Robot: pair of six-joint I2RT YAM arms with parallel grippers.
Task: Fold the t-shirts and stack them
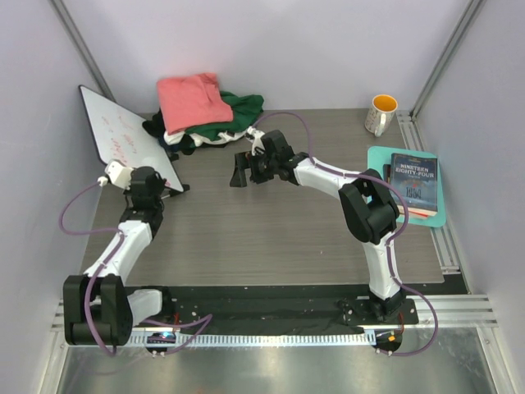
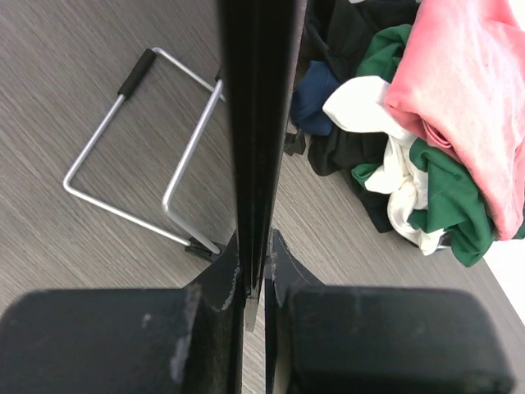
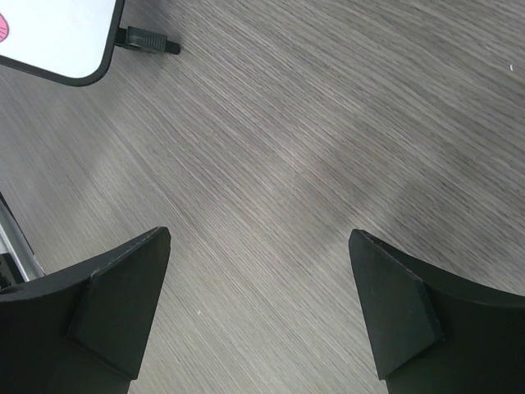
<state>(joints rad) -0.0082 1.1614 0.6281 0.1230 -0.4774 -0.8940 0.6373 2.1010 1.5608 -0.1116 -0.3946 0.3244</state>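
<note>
The t-shirts lie in a crumpled heap at the back of the table: salmon-pink (image 1: 193,100) on top, dark green (image 1: 238,111), white (image 1: 176,135) and black (image 1: 158,127) under it. The left wrist view shows the pink (image 2: 467,90), green (image 2: 447,197), white (image 2: 361,103) and black (image 2: 344,33) cloth at upper right. My left gripper (image 1: 157,185) (image 2: 261,246) is shut on the edge of the white board (image 1: 123,135) (image 2: 254,123), left of the heap. My right gripper (image 1: 239,172) (image 3: 258,246) is open and empty over bare table, just in front of the heap.
The board's wire stand (image 2: 123,156) rests on the table; a board corner shows in the right wrist view (image 3: 57,37). A yellow-and-white mug (image 1: 381,115) stands at back right. A book (image 1: 413,185) lies on a teal tray (image 1: 439,215) at the right edge.
</note>
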